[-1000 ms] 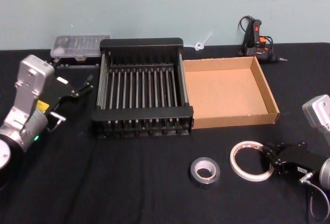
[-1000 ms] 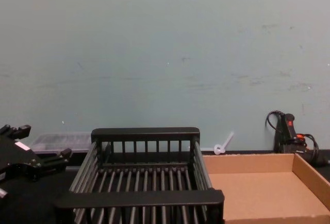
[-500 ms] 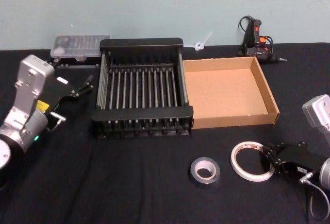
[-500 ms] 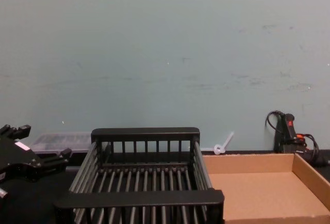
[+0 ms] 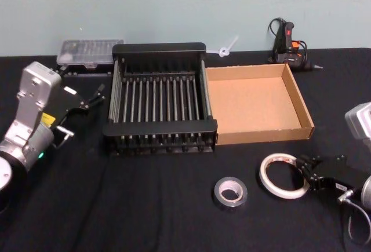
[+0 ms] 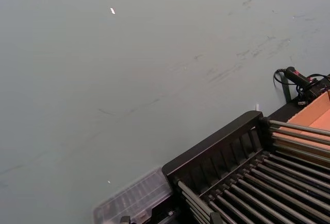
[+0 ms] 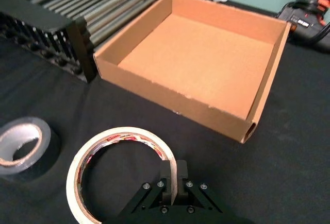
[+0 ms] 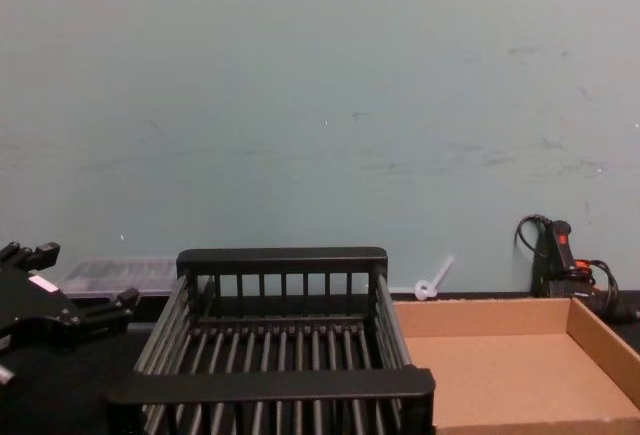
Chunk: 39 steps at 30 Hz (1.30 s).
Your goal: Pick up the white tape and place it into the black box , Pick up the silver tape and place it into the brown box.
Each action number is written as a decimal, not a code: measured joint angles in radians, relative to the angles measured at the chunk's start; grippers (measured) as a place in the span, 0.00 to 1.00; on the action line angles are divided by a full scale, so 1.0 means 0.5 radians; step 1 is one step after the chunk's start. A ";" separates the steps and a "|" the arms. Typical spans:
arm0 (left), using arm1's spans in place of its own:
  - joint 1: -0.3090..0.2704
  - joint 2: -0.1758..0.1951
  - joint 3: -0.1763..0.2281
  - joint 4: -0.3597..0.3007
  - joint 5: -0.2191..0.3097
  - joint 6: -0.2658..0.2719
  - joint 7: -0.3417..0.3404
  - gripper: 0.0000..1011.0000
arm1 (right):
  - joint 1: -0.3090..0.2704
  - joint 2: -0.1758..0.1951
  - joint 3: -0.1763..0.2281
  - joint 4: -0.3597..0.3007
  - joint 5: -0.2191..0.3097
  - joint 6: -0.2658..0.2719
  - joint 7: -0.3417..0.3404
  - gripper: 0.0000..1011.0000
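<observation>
Right wrist view gives what the head view can't: right tool [image 7: 174, 182] fingers pinched tight on the white tape [image 7: 121, 171] rim, roll just lifted off the black counter [image 5: 145, 205] in front of the brown box [image 5: 255, 101]. Two rolls, two boxes: silver tape [image 5: 231, 192] just beside it, black box [image 5: 159, 98] touching the brown one. Left tool [image 5: 87, 98] parked open left of black box. Glue gun [image 5: 288, 43] behind.

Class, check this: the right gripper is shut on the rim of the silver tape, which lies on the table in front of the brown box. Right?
Not quite. The right gripper is shut on the rim of the white tape, not the silver tape, as the right wrist view shows. It is in front of the brown box.
</observation>
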 joint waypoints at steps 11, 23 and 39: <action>0.000 0.000 0.000 0.000 0.000 0.000 0.000 0.99 | 0.057 -0.018 0.010 -0.034 0.020 -0.043 -0.017 0.07; 0.000 0.000 0.000 0.000 0.000 0.000 0.000 0.99 | 0.282 -0.102 -0.094 0.066 -0.071 -0.150 0.001 0.07; 0.000 0.000 0.000 0.000 0.000 0.000 0.000 0.99 | 0.632 -0.293 -0.239 0.328 -0.183 -0.280 0.049 0.07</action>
